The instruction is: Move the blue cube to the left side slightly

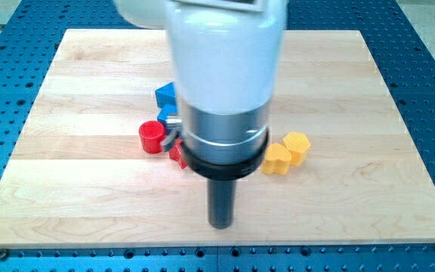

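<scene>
A blue block lies left of the board's centre, partly hidden behind the arm's white body; its shape is not clear. A second bit of blue shows just below it at the arm's edge. My tip is the lower end of the dark rod, near the view's bottom centre, well below and right of the blue block and apart from every block.
A red cylinder stands left of the arm, with another red piece half hidden beside it. Two yellow blocks sit touching to the right of the arm. The wooden board lies on a blue perforated table.
</scene>
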`<state>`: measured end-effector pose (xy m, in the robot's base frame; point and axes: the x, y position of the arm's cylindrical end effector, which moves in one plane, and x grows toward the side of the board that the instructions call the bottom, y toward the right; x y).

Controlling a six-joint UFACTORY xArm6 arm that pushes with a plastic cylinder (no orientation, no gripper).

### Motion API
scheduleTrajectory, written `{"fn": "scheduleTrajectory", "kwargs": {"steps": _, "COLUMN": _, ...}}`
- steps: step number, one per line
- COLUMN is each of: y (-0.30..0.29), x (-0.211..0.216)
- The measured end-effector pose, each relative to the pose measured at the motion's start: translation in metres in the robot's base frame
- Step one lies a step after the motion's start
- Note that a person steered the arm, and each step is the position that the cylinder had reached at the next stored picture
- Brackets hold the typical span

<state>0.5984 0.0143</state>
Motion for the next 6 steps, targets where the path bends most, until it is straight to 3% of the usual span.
{"fn": "scheduleTrajectory", "kwargs": {"steps": 1, "y": 0.008, "x": -0.006}}
{"fn": "scheduleTrajectory", "kwargs": {"steps": 2, "y": 0.010, "x": -0.085}}
{"fn": "scheduleTrajectory", "kwargs": {"steps": 3, "y": 0.009, "x": -0.128}}
{"fn": "scheduleTrajectory", "kwargs": {"steps": 6, "y": -0.052, "x": -0.164}}
